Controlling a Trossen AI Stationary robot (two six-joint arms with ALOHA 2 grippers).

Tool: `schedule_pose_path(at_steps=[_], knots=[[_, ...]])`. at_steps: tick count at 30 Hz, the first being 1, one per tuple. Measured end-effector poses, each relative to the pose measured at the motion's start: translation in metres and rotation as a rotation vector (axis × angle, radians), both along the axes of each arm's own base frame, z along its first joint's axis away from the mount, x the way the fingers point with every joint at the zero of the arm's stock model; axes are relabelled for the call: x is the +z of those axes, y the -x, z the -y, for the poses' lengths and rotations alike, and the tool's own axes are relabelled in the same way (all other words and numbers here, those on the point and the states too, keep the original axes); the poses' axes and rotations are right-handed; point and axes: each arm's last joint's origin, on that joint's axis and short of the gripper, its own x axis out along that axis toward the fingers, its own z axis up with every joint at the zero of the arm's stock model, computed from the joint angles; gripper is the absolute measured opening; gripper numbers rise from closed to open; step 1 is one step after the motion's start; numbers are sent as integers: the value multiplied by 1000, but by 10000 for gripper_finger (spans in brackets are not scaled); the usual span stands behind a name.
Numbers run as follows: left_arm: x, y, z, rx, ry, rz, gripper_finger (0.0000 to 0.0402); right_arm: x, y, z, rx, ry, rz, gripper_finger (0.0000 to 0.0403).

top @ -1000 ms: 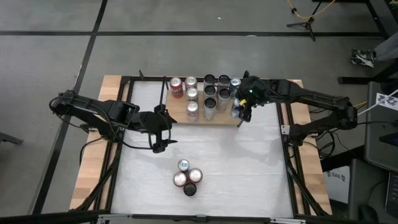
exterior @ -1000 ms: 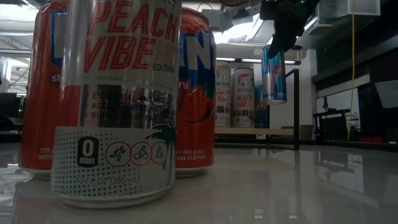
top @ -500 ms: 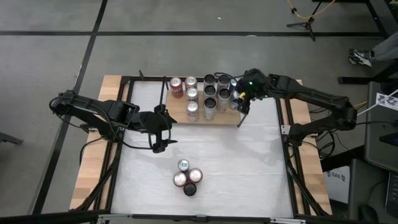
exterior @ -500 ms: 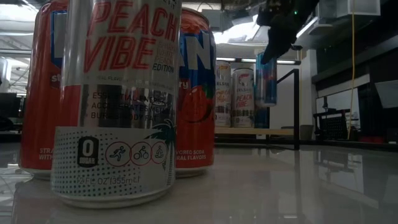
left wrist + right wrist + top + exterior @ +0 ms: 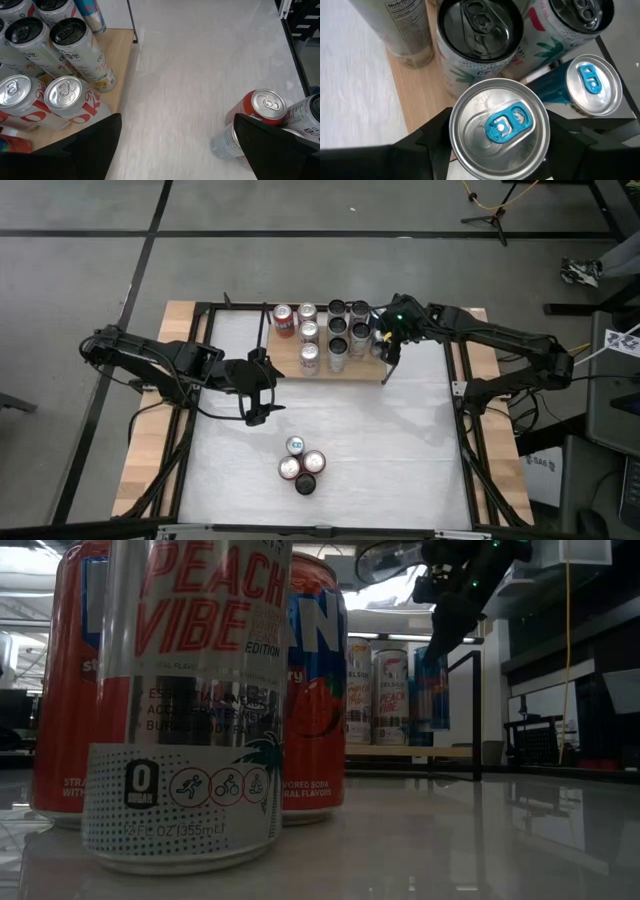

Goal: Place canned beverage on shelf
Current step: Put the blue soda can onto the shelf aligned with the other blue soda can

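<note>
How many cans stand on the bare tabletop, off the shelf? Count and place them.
4, in one cluster at the tabletop's front middle: blue-tabbed can, right can, left can, dark-topped can frontmost. None looks hidden.

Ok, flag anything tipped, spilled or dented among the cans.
Nothing stands out. The cans on the shelf stand upright, as do the four near the front. The right gripper holds a blue-tabbed can upright at the shelf's end.

White tabletop (image 5: 380,440) with wooden side strips (image 5: 148,430); grey floor (image 5: 300,240) around it; tripod legs (image 5: 490,218) at upper right of frame.
</note>
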Motion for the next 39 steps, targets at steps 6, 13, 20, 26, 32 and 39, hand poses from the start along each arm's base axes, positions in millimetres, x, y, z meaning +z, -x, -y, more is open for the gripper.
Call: schedule_pose_path(at_steps=[6,13,20,26,32,39], knots=[[0,0,0,0,0,0,377,0,0,0,5,4,-1,239],[0,0,0,0,0,0,377,0,0,0,5,4,-1,239],[0,0,0,0,0,0,377,-10,-2,1,5,8,8,239],[0,0,0,-1,0,0,377,-19,-3,1,4,12,18,239],[0,0,0,0,0,0,377,-19,-3,1,4,11,16,239],[0,0,0,0,0,0,377,-19,-3,1,15,-6,20,239]])
